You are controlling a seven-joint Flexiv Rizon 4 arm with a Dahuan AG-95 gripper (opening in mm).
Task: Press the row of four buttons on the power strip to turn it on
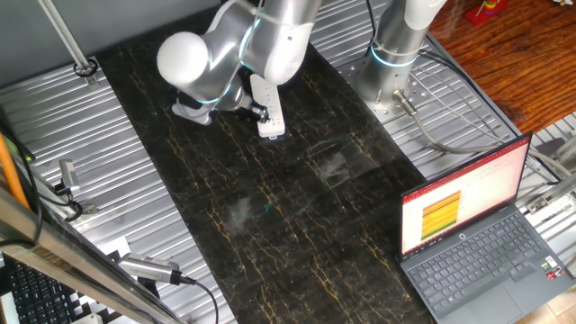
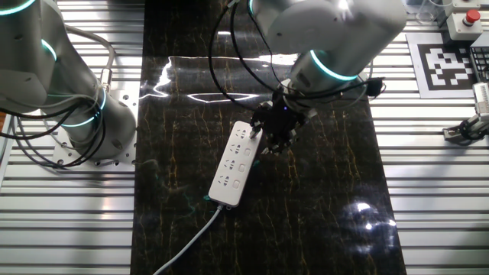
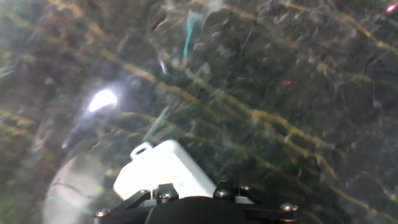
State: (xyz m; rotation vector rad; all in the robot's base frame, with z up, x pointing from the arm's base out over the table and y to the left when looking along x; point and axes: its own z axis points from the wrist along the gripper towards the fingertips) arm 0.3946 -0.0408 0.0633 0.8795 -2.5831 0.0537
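Observation:
The power strip (image 2: 231, 166) is a slim white bar lying at a slant on the dark marbled mat (image 2: 321, 198), with its thin cord (image 2: 187, 246) trailing toward the near edge. A line of pale buttons (image 2: 243, 166) runs along its right side. My gripper (image 2: 264, 140) hangs low over the strip's far end, its dark tip at or just above the farthest button. From the other side the arm hides only a small part of the power strip (image 1: 272, 117). The hand view shows only one white end of the power strip (image 3: 163, 172). No view shows the fingertips plainly.
An open laptop (image 1: 477, 236) with a lit screen stands at the mat's near right. A second arm's base (image 2: 72, 107) is bolted beside the mat. A red button box (image 2: 461, 21) and a printed marker (image 2: 447, 65) lie on the slatted table. A keyboard (image 1: 36, 290) sits at one corner.

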